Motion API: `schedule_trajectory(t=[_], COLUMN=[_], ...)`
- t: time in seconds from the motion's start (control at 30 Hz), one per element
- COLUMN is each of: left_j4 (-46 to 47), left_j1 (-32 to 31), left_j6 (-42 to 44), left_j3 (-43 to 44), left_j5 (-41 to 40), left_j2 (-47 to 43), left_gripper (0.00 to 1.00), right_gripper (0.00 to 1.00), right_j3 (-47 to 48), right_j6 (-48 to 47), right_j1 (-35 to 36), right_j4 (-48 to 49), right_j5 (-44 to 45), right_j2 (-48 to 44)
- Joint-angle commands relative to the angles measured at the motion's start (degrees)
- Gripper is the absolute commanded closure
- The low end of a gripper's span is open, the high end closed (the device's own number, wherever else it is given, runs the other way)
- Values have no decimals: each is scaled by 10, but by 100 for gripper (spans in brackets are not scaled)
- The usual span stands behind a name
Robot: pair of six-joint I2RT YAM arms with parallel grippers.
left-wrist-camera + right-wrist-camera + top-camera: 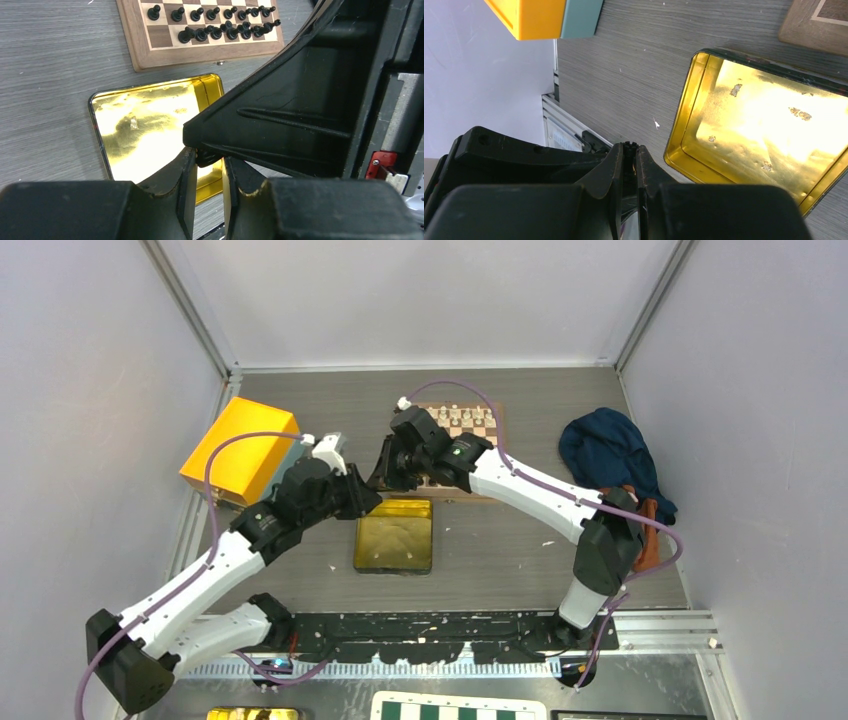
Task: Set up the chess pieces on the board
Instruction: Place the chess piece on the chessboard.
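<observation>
1. Two grippers meet tip to tip by the gold tin (93, 111); left gripper (207, 159) and right gripper (629, 150) each show a mere slit with something dark inside, held or not I cannot tell
2. A fumbled pass could drop it into the tin
3. Board (150, 60) lies at frame top, black chess pieces (225, 32) ranked on it; right arm (530, 490) overhangs it; yellow box (240, 445) upper left, blue cloth (605, 455) right

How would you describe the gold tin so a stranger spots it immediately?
On the grey table, find the wooden chessboard. The tin lies beside its near edge. Unlike the matt orange box, it is shallow, open and shiny gold inside.
</observation>
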Motion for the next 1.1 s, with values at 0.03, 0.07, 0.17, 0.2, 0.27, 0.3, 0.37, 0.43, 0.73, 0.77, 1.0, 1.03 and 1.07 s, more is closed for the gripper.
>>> schedule_trajectory(t=[0.03, 0.07, 0.17, 0.2, 0.27, 0.3, 0.37, 0.43, 0.73, 0.77, 1.0, 1.03, 1.07], left_j4=[104, 106, 110, 110, 111, 110, 109, 107, 91, 88, 73, 70, 68], left_j1=[6, 7, 6, 7, 7, 7, 7, 7, 7, 8, 8, 8, 8], left_j6=[-2, -1, 5, 8, 14, 16, 21, 27, 54, 57, 67, 69, 71], left_j3=[19, 18, 13, 12, 10, 9, 6, 2, -12, -12, -13, -14, -14], left_j5=[-2, -3, -4, -4, -3, -4, -3, -1, 29, 31, 37, 38, 38], left_j2=[-24, -27, -35, -36, -41, -44, -50, -56, -76, -77, -83, -83, -84], left_gripper=[85, 86, 91, 94, 99, 100, 100, 100, 100, 100, 100, 100, 100], right_gripper=[99, 99, 99, 99, 99, 99, 99, 97, 81, 81, 78, 77, 76], right_j3=[-10, -11, -11, -11, -11, -9, -10, -11, -11, -11, -11, -10, -10], right_j6=[5, 5, 6, 6, 5, 5, 4, 2, -6, -7, -10, -11, -11], right_j1=[18, 18, 17, 18, 17, 16, 16, 16, 16, 17, 16, 17, 16], right_j4=[-12, -12, -13, -13, -14, -15, -16, -16, -11, -11, -8, -8, -7], right_j5=[-70, -71, -73, -73, -74, -75, -74, -73, -76, -77, -82, -82, -82], right_j2=[6, 6, 6, 6, 6, 6, 5, 4, -2, -3, -6, -7, -7])
